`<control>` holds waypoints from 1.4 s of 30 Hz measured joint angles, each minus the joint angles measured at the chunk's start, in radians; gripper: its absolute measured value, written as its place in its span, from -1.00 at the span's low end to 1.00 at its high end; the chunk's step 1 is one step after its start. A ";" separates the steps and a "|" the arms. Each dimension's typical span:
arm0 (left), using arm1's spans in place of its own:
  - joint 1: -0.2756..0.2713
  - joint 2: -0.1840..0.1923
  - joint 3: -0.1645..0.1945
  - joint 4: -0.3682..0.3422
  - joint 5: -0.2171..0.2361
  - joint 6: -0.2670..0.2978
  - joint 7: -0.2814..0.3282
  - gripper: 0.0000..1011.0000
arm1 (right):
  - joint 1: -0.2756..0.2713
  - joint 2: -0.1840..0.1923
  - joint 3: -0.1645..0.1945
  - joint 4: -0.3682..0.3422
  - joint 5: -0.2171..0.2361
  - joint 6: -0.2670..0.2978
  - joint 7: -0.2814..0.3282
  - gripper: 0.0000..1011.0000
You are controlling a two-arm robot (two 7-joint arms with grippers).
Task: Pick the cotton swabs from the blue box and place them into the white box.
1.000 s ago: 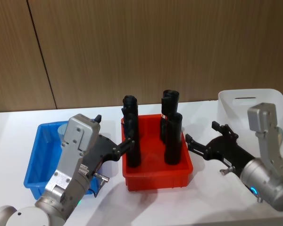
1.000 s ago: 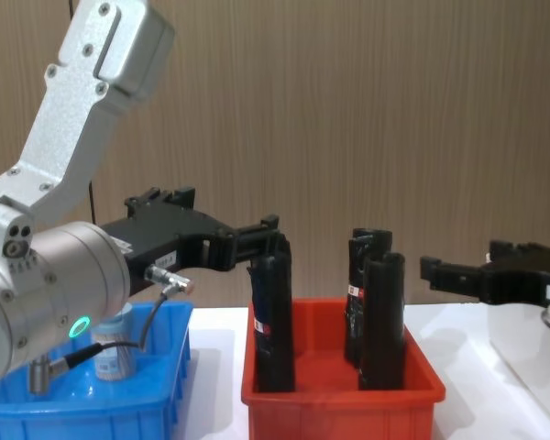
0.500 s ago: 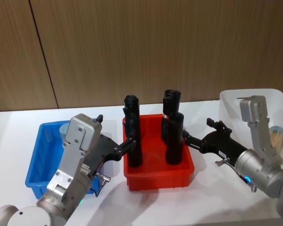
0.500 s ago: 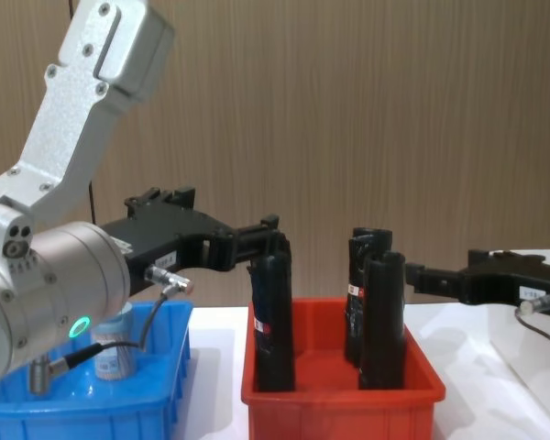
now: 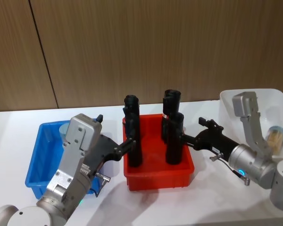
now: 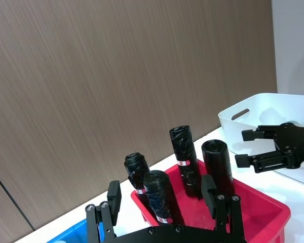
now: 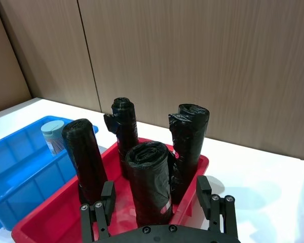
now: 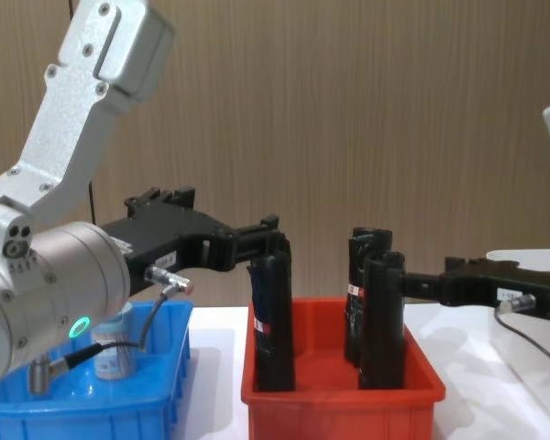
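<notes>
At the far left sits the blue box (image 5: 37,160), with one jar of cotton swabs (image 8: 113,353) standing in its back part, its grey-blue lid (image 7: 52,126) showing just beyond the box's inner wall. The left gripper (image 6: 164,195) hangs over the seam between the blue box and the red bin (image 5: 158,176); its jaws are spread wide and hold nothing. One fingertip (image 5: 129,141) reaches level with the nearest black roll (image 5: 133,143), though whether they touch cannot be told. The left arm rises from the lower left, elbow high, forearm levelled toward the red bin.

Four black rolls stand upright in the red bin.

The right gripper (image 7: 157,195) comes in from the right below the height of the rolls' tops, jaws wide apart and empty, its tips close beside the front right roll (image 5: 173,139). The right arm stretches level across the table, its wrist in front of the white box (image 5: 254,110). A second jar of cotton swabs (image 5: 276,135) lies inside the white box, at the right edge.
</notes>
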 joint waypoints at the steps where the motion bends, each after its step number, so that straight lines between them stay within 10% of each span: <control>1: 0.000 0.000 0.000 0.000 0.000 0.000 0.000 0.98 | 0.012 -0.004 -0.001 0.018 0.000 -0.002 0.006 0.98; 42: 0.000 0.000 0.000 0.000 0.000 0.000 0.000 0.98 | 0.214 -0.066 -0.007 0.366 0.025 -0.111 0.102 0.98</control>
